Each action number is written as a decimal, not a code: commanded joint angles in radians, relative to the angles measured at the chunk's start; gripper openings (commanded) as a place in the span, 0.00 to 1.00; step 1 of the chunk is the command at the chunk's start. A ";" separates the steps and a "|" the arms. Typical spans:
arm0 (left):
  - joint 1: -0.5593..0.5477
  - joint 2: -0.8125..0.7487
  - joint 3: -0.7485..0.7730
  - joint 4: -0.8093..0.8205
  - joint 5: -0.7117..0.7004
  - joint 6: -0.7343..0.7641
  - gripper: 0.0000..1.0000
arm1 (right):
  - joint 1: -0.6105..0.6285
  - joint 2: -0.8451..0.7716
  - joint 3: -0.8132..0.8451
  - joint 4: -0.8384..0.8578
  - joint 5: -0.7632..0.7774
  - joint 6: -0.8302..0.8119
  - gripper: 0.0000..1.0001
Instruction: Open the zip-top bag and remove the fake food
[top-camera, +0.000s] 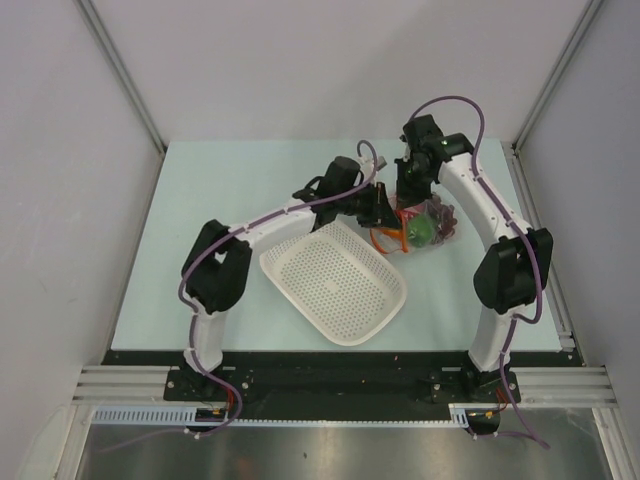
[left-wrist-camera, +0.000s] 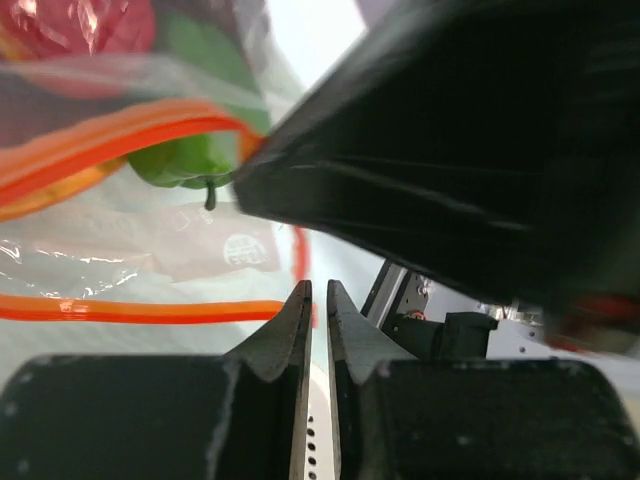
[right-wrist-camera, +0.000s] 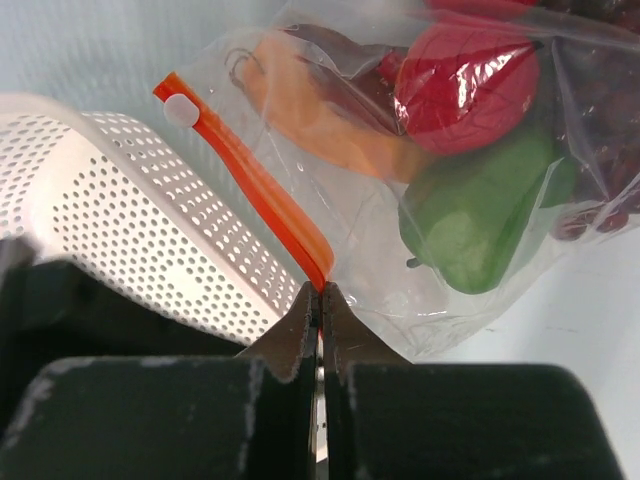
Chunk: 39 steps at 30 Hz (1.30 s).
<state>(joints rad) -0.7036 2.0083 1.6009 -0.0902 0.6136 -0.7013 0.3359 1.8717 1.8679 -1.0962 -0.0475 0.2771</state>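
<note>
Toward the table's middle, locate basket (top-camera: 335, 290): white, perforated. Just right of its far corner, find left gripper (left-wrist-camera: 317, 292), jaws set nearly together with only a slit between them. Note strip (left-wrist-camera: 150, 310) running up to the fingertips; cannot tell whether caught between them or merely passing behind. Observe a second orange run arching above, well apart from the lower one. Judge from that gap: mouth probably parted along part of its length, not confirmed open end to end.

Proceed right to right gripper (right-wrist-camera: 320, 290), jaws pressed fully together, pinching the strip's end at the very tips. Treat as a hold on bag (top-camera: 432, 225), lying on the table just beyond the basket's far right corner, close against its rim.

Inspect contents through the clear film: carrot piece (right-wrist-camera: 320, 120), red fruit (right-wrist-camera: 465, 85), pepper (right-wrist-camera: 480, 220), grapes (right-wrist-camera: 600, 140) at far right. All four inside the film; none on the table, none in basket.

Status, as a judgement: opening step in hand, with both grippers at the zipper edge; removal not yet begun. Remaining: spread the mouth fully, then extract each piece in turn. Expect crinkly film to slip from a tip pinch. Expect pieces to crowd toward the closed end and resist a single reach.
</note>
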 joint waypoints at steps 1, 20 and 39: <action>0.024 0.044 0.027 0.066 -0.044 -0.081 0.12 | -0.032 0.000 0.051 -0.013 -0.060 0.039 0.00; 0.026 0.201 0.036 0.250 -0.028 -0.374 0.53 | -0.093 0.047 0.152 0.027 -0.331 0.218 0.00; 0.004 0.319 0.129 0.314 -0.015 -0.504 0.79 | -0.084 0.049 0.119 0.055 -0.374 0.243 0.00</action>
<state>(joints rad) -0.6788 2.2951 1.6737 0.1608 0.5869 -1.1545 0.2363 1.9224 1.9621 -1.0687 -0.3607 0.4896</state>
